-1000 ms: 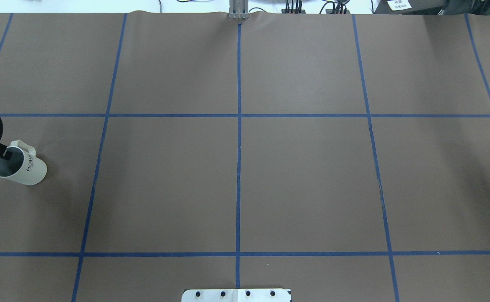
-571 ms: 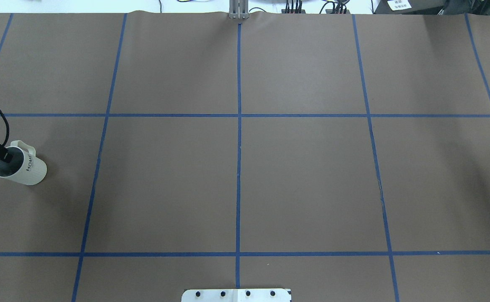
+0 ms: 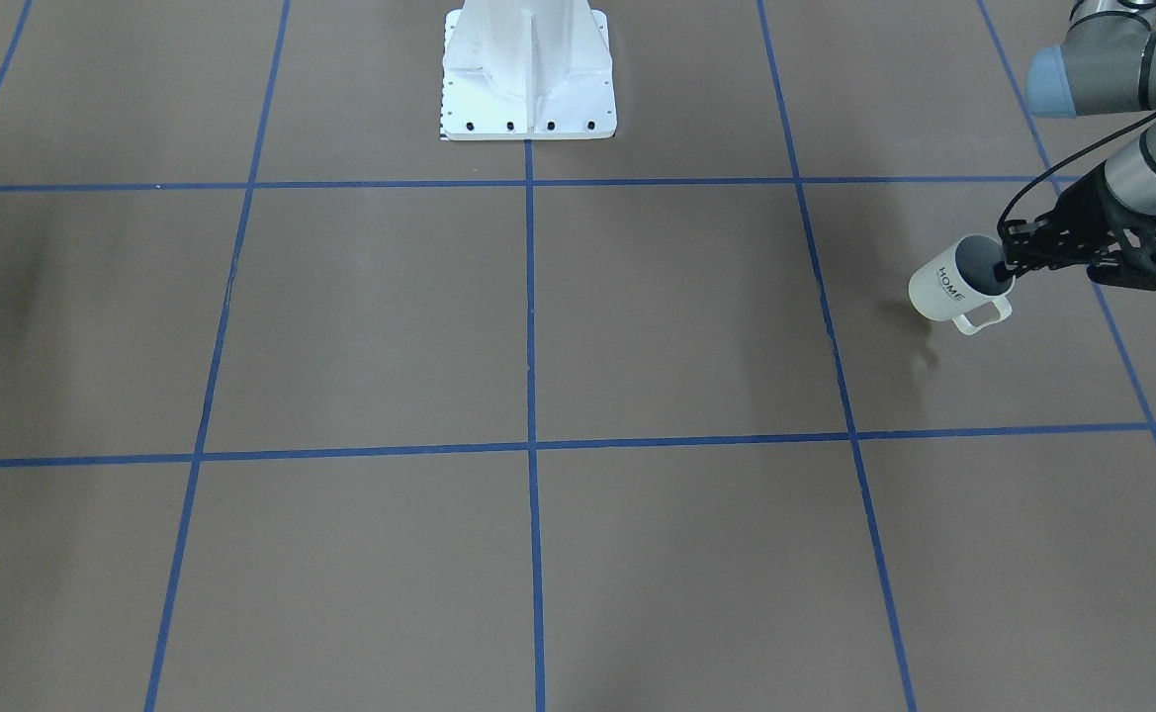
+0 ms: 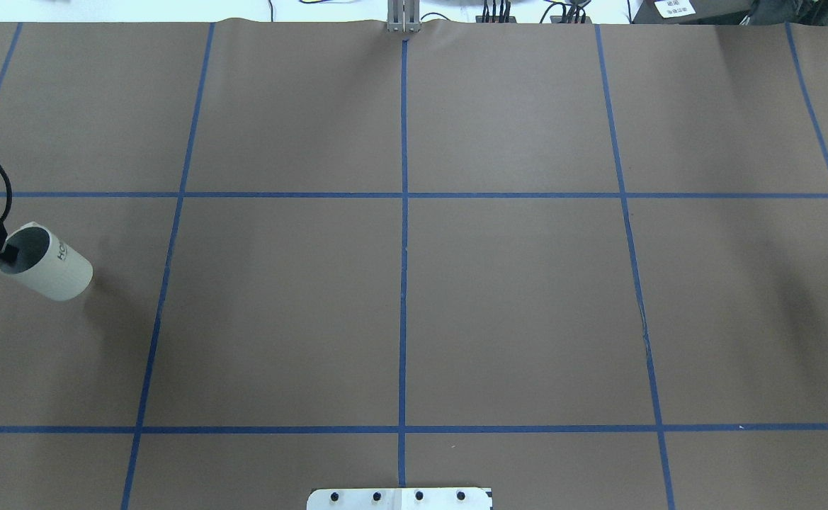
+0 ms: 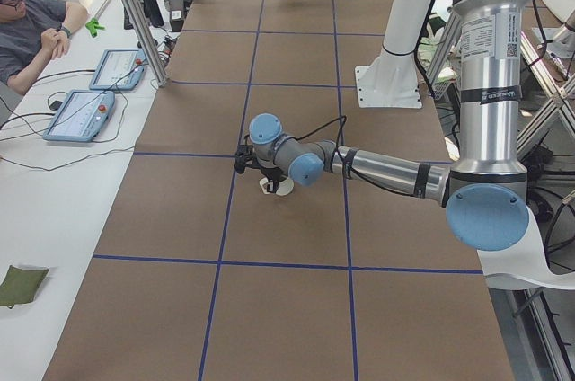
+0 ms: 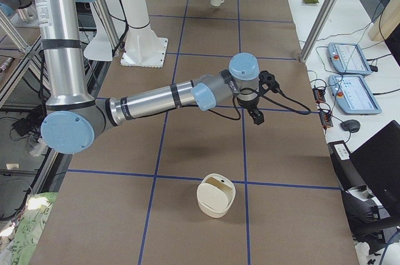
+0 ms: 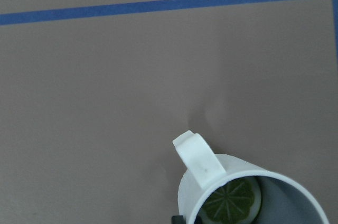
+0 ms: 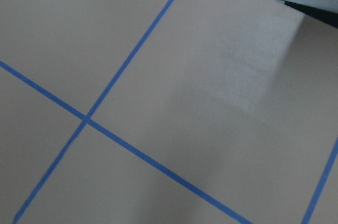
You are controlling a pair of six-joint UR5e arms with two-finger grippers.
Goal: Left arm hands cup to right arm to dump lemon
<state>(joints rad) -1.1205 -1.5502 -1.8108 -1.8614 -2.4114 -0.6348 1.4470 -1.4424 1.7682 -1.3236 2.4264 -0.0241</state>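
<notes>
**Stage:** transport toward the hand-over, judged to be early.

**Cup position.** In the overhead view the cup (image 4: 56, 275) is at the 9 o'clock edge of the counter (image 4: 513, 312), well apart from the centre line.

**Left end effector.** The left end effector (image 4: 7, 253) is clamped on the cup. One finger sits inside the dark interior and the other outside the wall, pinching the rim at its 9 o'clock side. This rim pinch leaves the body and the handle (image 3: 983, 316) free. That is judged to be its purpose, since the receiving arm needs an unobstructed surface to take.

**Cup attitude.** The cup is tilted, with the mouth toward 10 o'clock and the base toward 4 o'clock. In the front-facing view its shadow lies apart from it on the counter, so it is judged to be clear of the surface.

**Lemon.** The lemon (image 7: 232, 201) lies flat against the bottom of the cup, seen through the mouth in the left wrist view. The slice should remain inside provided the mouth is not turned below level.

**Right end effector.** The right end effector (image 6: 257, 115) hangs above the counter at the 3 o'clock end, well apart from the cup. It is wide open. A cream container (image 6: 215, 196) stands on the counter near that arm and is possibly the dump target.

**Next requirement:** both arms must converge before any transfer
</notes>
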